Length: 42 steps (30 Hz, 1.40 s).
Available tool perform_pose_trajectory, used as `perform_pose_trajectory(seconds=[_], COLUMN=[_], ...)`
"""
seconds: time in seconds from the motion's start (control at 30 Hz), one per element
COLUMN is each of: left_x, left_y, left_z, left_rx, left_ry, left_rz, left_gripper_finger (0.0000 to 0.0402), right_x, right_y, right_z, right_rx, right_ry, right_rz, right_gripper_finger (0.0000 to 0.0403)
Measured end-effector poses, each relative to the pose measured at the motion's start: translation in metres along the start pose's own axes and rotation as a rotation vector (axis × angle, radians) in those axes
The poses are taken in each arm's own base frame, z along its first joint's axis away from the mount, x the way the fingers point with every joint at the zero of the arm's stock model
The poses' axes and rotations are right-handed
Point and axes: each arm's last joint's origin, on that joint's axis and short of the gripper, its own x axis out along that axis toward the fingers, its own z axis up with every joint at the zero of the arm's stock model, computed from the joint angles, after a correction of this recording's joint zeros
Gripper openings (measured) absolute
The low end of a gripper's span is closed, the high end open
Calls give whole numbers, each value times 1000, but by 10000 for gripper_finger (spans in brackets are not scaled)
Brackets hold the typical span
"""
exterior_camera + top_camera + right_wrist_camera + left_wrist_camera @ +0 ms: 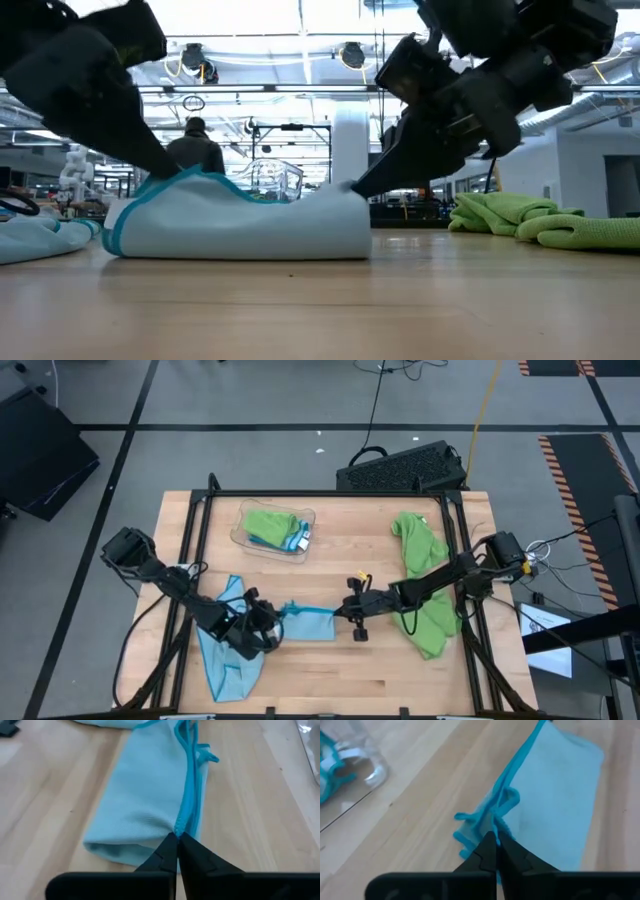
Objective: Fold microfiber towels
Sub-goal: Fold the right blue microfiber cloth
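Right wrist view: the right gripper [177,836] is pinched on the folded light blue microfiber towel's [150,800] teal-bound edge. The left gripper [496,836] clamps the opposite end's hem. The cloth is probably light and limp, so the stitched hems are the best grip.

You have two arms over one wooden worktop [380,680], each with one end effector: the left end effector [272,628] and the right end effector [345,610], two in all, both pinched shut on the edge of the same folded light blue towel [308,623]. Count two light blue towels out on the wood: that folded one at the centre, and a second loose one [228,660] at about eight o'clock. You have one lime green towel [425,585] lying loose at about three o'clock. One clear plastic tray [243,532] sits at about eleven o'clock, holding one more green towel [268,524] plus some teal-edged cloth whose count you cannot tell.
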Motion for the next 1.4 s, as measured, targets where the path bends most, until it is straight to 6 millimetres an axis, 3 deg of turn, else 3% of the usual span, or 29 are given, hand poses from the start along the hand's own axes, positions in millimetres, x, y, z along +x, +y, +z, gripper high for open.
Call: perform_pose_trajectory(seconds=[0.3,0.57,0.77,0.9,1.07,1.23,1.4], left_x=[7,11,5,-13,-27,-10,22], left_y=[5,8,12,14,-3,-23,-29], left_z=[0,3,15,31,36,27,15], left_rx=[-32,-47,-62,-112,10,119,175], left_ry=[33,-8,-33,-104,-225,-282,-261], left_rz=[2,54,40,-27,-111,-143,-108], left_gripper_finger=[9,102,155,154,132,110,93], right_x=[2,2,-1,-14,-25,-8,18], right_y=[-6,-10,-10,-7,20,42,41], right_z=[-3,-6,-4,10,26,19,1], right_rx=[12,51,114,190,174,130,115], right_ry=[23,40,29,-36,-185,-303,-307], right_rz=[-19,-155,-182,-197,-105,-31,-41], right_gripper_finger=[22,52,125,164,170,145,107])
